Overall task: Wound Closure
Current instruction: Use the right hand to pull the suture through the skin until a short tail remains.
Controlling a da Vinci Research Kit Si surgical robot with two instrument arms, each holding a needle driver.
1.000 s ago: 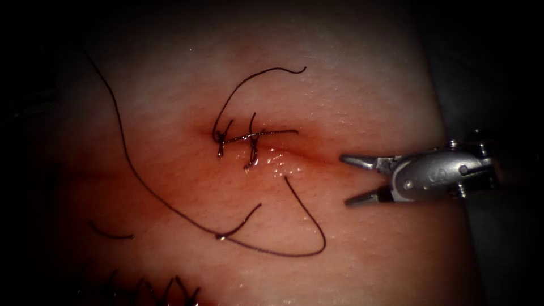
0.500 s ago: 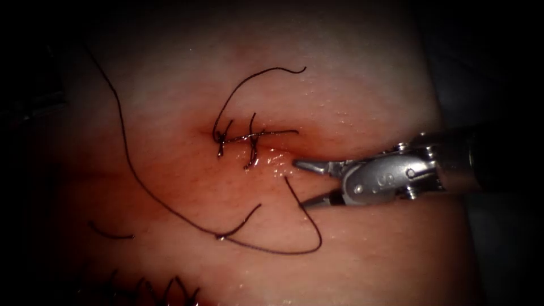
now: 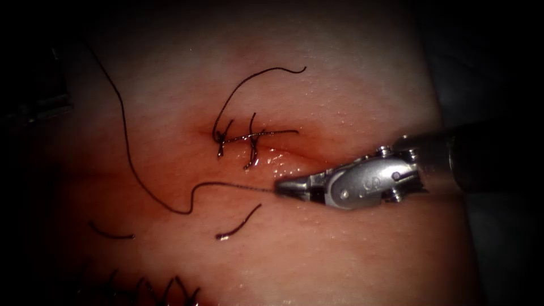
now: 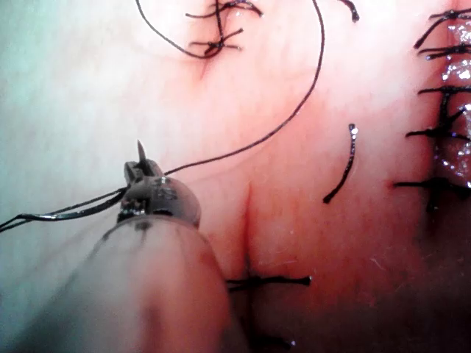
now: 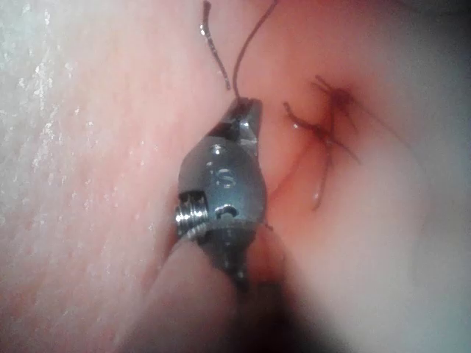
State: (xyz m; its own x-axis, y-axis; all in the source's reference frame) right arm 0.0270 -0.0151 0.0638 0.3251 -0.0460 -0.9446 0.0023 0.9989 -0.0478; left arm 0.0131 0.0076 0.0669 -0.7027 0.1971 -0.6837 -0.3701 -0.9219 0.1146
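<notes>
My right tool (image 3: 280, 188) lies just below the right part of the cut (image 3: 297, 154), jaws shut on the end of the long thread (image 3: 127, 153). From the jaws the thread runs left, dips in a small bend and climbs to the upper left over the tissue (image 3: 351, 85). Two tied stitches (image 3: 252, 141) cross the cut's left part. In the right wrist view the right tool (image 5: 246, 110) pinches the thread (image 5: 250, 37). In the left wrist view my left tool (image 4: 140, 163) is shut on the same thread (image 4: 294, 110), which passes on both sides of it.
Two short cut ends of thread (image 3: 238, 224) (image 3: 110, 234) lie loose below the cut. A row of older stitches (image 3: 153, 286) runs along the near edge, also seen as dark stitches (image 4: 441, 110). The tissue's right edge (image 3: 445, 113) drops to a dark bench.
My right tool moved left with jaws open, then shut on the thread's free end. The wide loop that lay below the cut has been drawn up and is nearly straight.
</notes>
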